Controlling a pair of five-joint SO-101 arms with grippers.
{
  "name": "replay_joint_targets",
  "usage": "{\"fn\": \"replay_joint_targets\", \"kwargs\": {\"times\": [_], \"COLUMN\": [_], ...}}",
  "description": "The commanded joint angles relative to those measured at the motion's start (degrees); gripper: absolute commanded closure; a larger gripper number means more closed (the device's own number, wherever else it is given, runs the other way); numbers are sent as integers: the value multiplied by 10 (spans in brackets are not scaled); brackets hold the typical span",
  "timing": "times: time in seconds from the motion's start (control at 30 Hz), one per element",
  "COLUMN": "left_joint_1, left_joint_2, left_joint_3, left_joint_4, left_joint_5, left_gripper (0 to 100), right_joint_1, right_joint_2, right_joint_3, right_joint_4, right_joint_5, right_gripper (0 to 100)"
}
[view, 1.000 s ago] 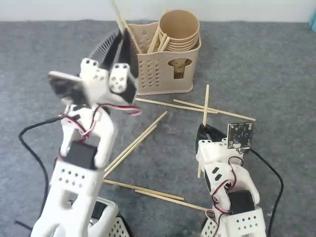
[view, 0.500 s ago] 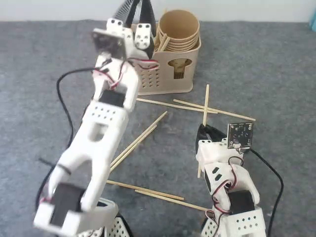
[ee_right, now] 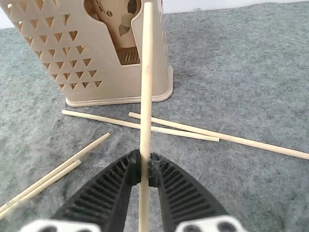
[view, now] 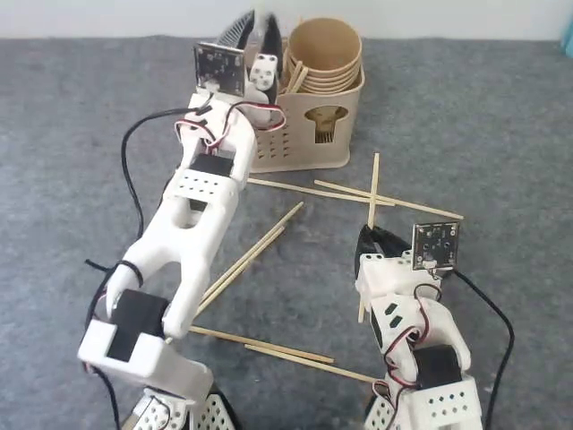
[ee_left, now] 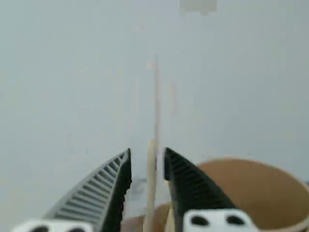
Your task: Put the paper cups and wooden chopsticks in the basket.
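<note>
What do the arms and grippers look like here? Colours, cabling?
The left arm and right arm are white shells with black servos and perforated bases. The left gripper and right gripper have black ribbed fingers. Red, white and black wires loop at the joints; a black cable trails from each arm.

Basket (view: 304,134): middle of the table's (view: 501,134) far edge.
Paper cups (view: 324,49): stacked inside the basket.
Left gripper (view: 253,25): over the basket's rim.
Chopsticks (view: 260,245): scattered mid-table.
Right gripper (view: 372,242): mid-table, one chopstick through it.

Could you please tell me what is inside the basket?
Stacked paper cups and a few wooden chopsticks stand in the basket; its walls hide the bottom.
</note>
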Motion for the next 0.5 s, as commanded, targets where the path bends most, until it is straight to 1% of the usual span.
{"fn": "replay_joint_targets", "kwargs": {"times": [0.0, 0.07, 0.13, 0.37, 0.4, 0.47], "left_joint_1": [-14, -16, -27, -100, -110, -132], "left_joint_2": [-114, -164, -218, -403, -427, -470], "left_joint_3": [-27, -26, -26, -16, 0, 50], "left_joint_4": [135, 205, 293, 665, 703, 738], "left_joint_5": [-11, -11, -10, -7, 4, 37], "left_gripper": [703, 692, 692, 693, 697, 726], "right_joint_1": [6, 5, 8, 9, 9, 6], "right_joint_2": [-10, -10, -10, -10, -10, -10], "right_joint_3": [6, 6, 6, -24, -36, -67], "right_joint_4": [-10, -10, -13, -6, -1, 4], "right_joint_5": [-2, 9, 11, 12, 12, 12], "right_gripper": [991, 991, 991, 991, 991, 991]}}
